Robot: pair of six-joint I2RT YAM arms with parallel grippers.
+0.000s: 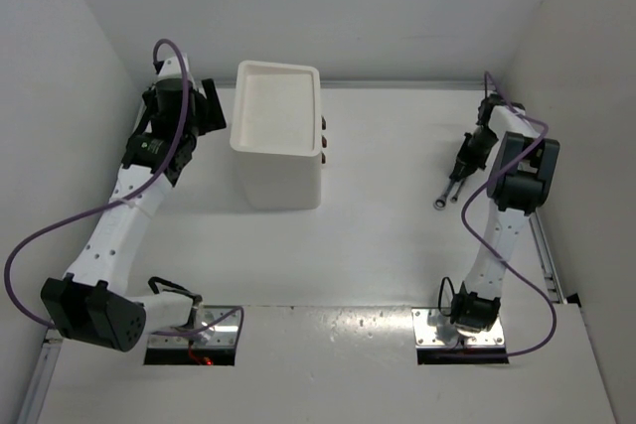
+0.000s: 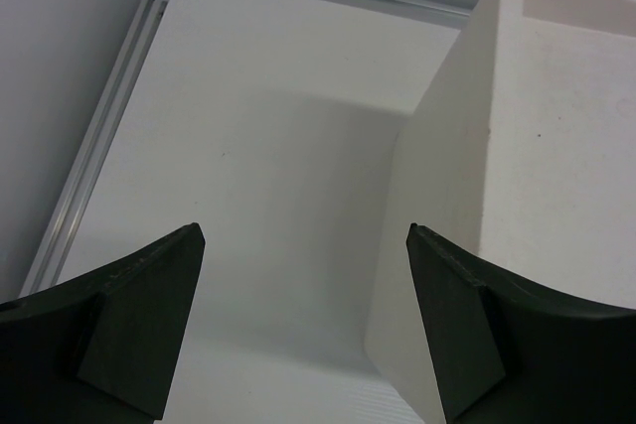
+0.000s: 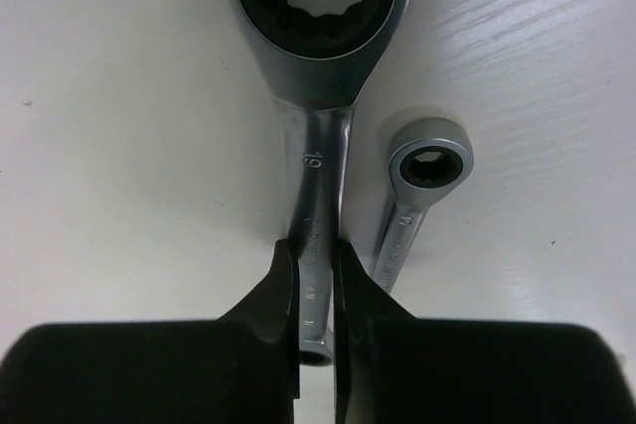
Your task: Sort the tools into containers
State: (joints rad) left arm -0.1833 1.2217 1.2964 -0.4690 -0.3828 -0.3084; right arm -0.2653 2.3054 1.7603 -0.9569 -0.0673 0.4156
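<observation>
My right gripper (image 3: 316, 255) is shut on the shaft of the larger silver wrench (image 3: 318, 146), marked 19, with its ring end pointing away from me. The smaller silver wrench (image 3: 422, 181) lies on the table just to its right, apart from my fingers. In the top view both wrenches (image 1: 445, 198) show below the right gripper (image 1: 459, 174), at the table's right side. The white drawer unit (image 1: 283, 181) stands at the back left, its dark knobs (image 1: 325, 141) facing right. My left gripper (image 2: 303, 235) is open and empty beside the unit's left wall (image 2: 517, 166). The screwdrivers and pliers are not in view.
White walls close in the table on the left, back and right. A metal rail (image 2: 109, 126) runs along the left edge. Bare table lies between the drawer unit and the right arm.
</observation>
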